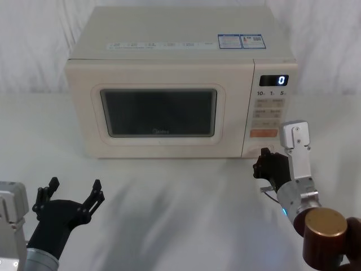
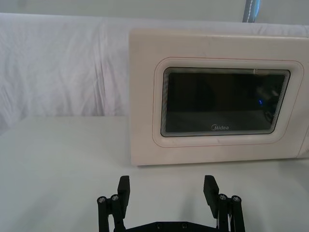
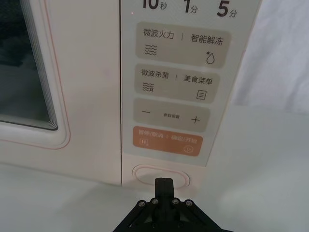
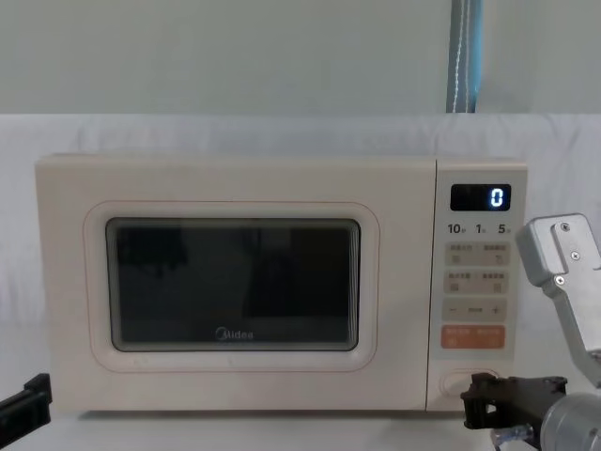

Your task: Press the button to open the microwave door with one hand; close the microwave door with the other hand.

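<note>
The cream microwave door with its dark window sits shut and flush with the oven front. The wide cream pill-shaped button is at the bottom of the control panel, under the orange button. My right gripper is shut with nothing in it. Its tip is right in front of the button's lower edge, and I cannot tell if they touch. My left gripper hangs open, low at the front left and well short of the door.
The microwave stands on a white-draped table with a white cloth backdrop behind it. Its display reads 0. There is bare tabletop between the left gripper and the oven front.
</note>
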